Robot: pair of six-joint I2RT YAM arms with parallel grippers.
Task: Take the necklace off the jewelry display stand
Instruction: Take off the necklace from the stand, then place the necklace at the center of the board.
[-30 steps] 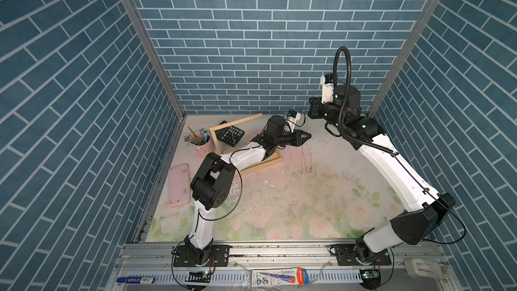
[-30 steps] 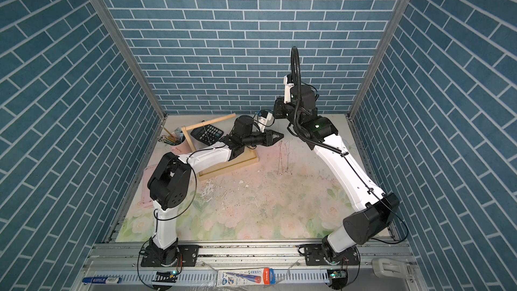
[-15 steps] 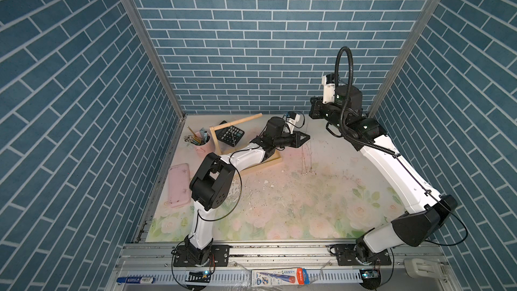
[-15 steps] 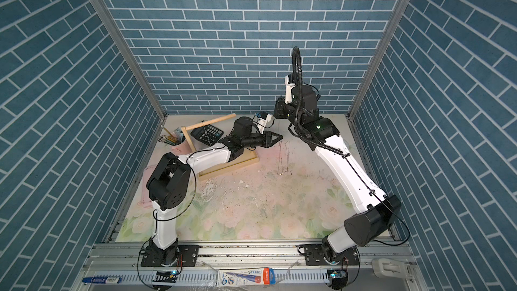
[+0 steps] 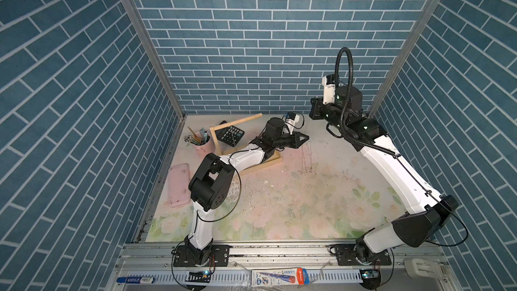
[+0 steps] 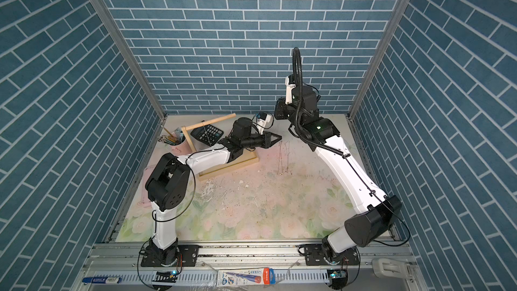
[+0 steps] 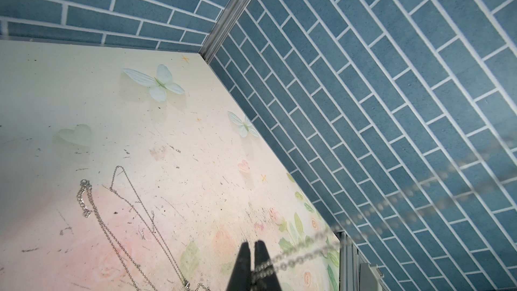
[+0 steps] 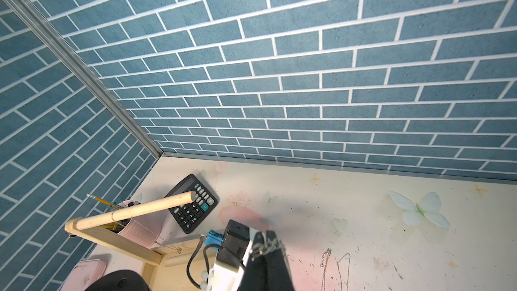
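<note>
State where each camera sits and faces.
Top views: high in front, looking down and back; left arm, right arm whole.
Left wrist: on left arm, facing mat and right wall; left gripper pinching chain.
Right wrist: on right arm, facing back-left corner, jewelry display stand; right gripper pinching chain.
Shared: wrist views both show loose necklaces on mat.

My left arm (image 5: pixel 243 158) and right arm (image 5: pixel 391 169) wear white shells with black joint housings and thin black cables. A ribbed black hose (image 5: pixel 344 48) arches at one o'clock; screwed black base plates (image 5: pixel 222 256) sit at six o'clock.
</note>
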